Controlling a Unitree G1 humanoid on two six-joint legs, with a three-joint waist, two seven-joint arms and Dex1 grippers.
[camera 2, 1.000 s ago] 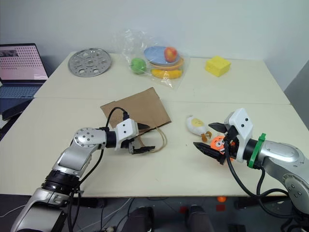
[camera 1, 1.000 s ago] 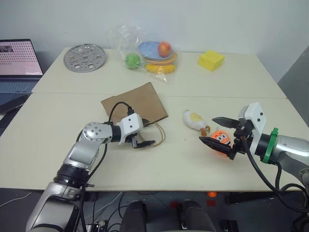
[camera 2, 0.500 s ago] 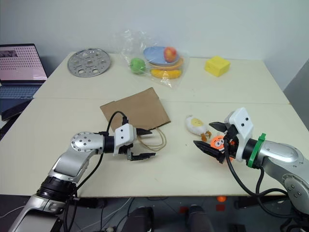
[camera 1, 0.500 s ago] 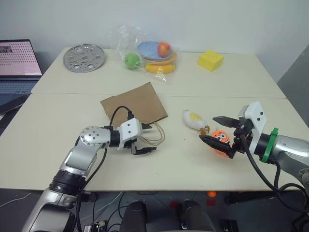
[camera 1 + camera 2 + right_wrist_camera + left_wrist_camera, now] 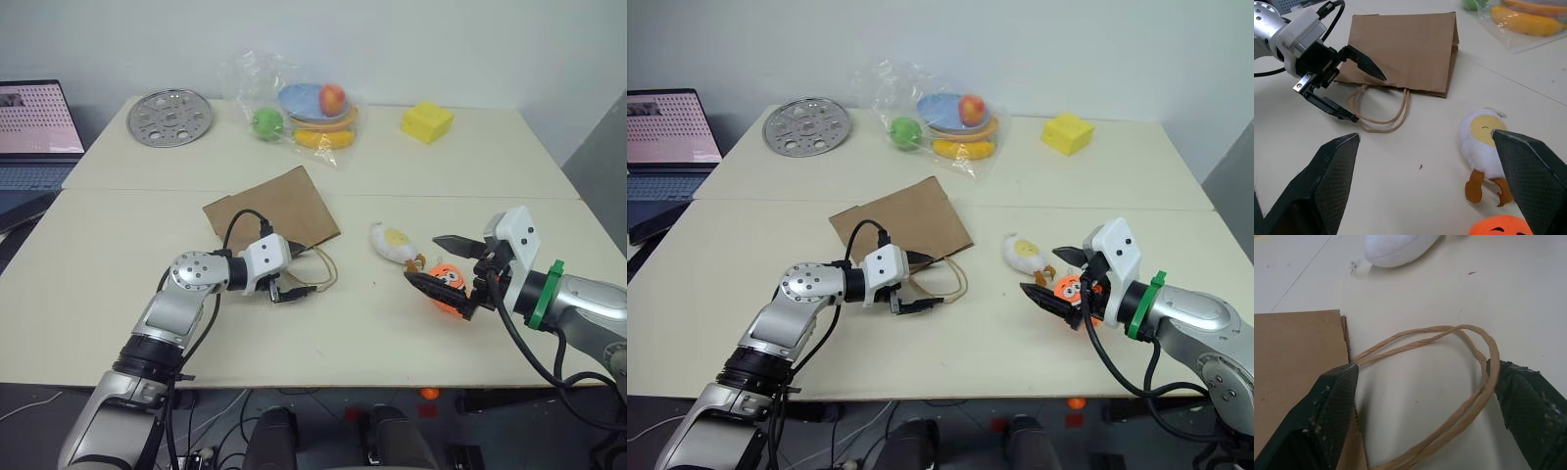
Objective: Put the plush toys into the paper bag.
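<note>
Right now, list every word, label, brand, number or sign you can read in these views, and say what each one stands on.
No text can be read.
Laptop screen: rows of small marks on a pink field, too small to read.
Paper bag: plain brown, no print showing.
Round orange toy: a cartoon face only, no lettering.
Yellow block, round metal plate and clear plastic bag of fruits: no label visible.
</note>
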